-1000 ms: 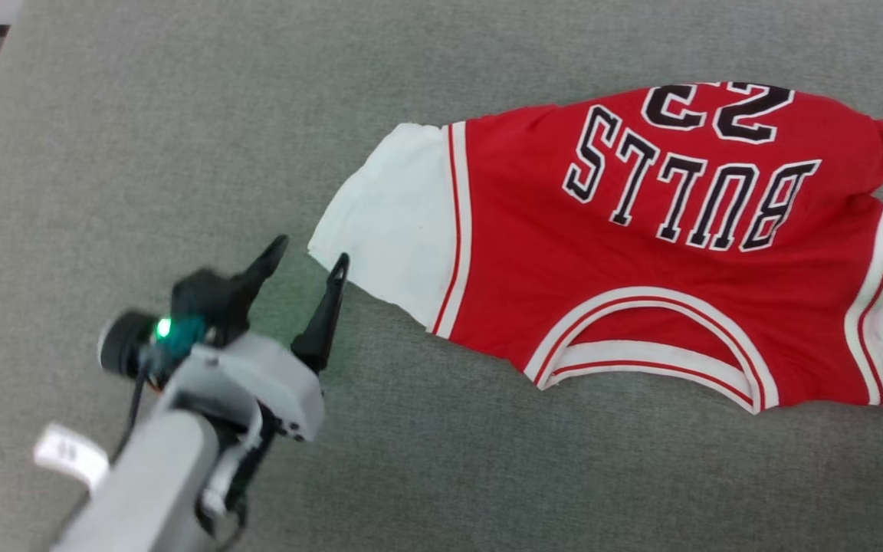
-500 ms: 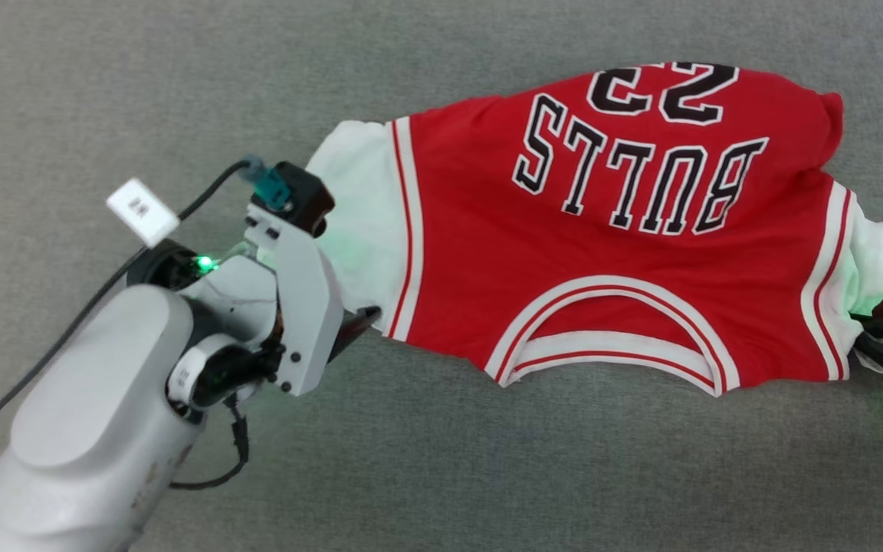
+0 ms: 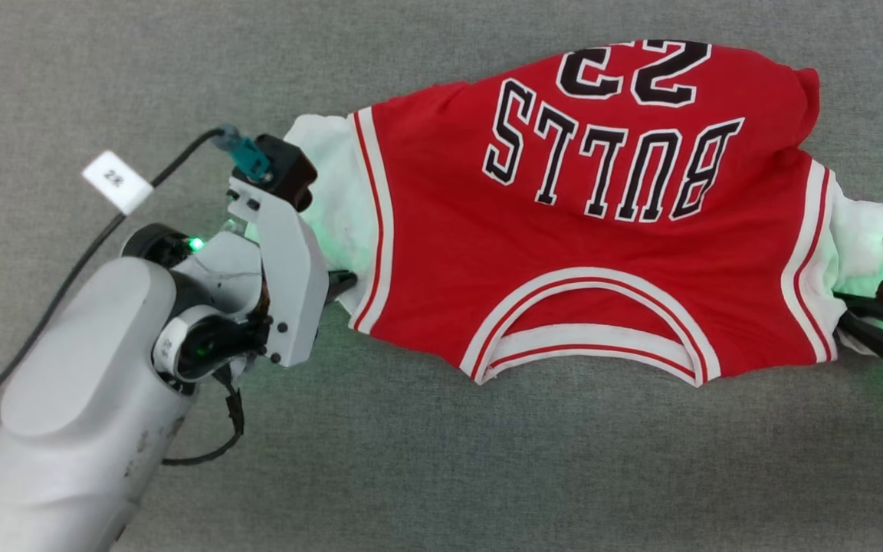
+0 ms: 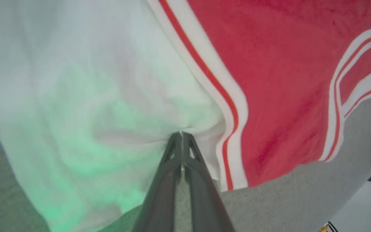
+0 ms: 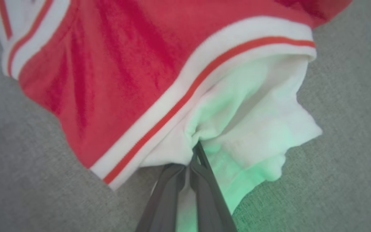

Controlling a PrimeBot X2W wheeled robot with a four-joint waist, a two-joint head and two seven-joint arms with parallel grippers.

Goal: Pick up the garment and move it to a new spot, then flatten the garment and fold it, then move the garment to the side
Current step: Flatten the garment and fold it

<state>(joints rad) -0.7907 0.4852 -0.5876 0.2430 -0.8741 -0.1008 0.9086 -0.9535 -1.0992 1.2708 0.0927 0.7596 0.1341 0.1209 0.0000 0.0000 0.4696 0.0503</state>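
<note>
The garment (image 3: 564, 253), a red jersey with white sleeves, striped trim and black "BULLS" lettering, lies spread on the grey surface, collar toward me. At its left white sleeve (image 3: 330, 207) my left gripper (image 3: 340, 280) is shut, pinching the cloth. The left wrist view shows that gripper (image 4: 181, 135) with its fingertips together on a pucker of the white sleeve (image 4: 92, 96). On the far right my right gripper (image 3: 851, 322) is shut on the other white sleeve (image 3: 859, 238). In the right wrist view the right gripper (image 5: 196, 148) clamps bunched white fabric (image 5: 253, 122) beside the striped trim.
Grey carpet-like surface (image 3: 441, 475) extends on every side of the garment. A black cable with a white tag (image 3: 116, 182) trails from the left wrist. A sliver of pale floor (image 4: 366, 209) with wires shows in the left wrist view's lower right corner.
My left gripper has gone from open beside the left sleeve to shut on its cloth. The head camera has shifted, so the whole scene sits further left. The right gripper keeps its hold.
</note>
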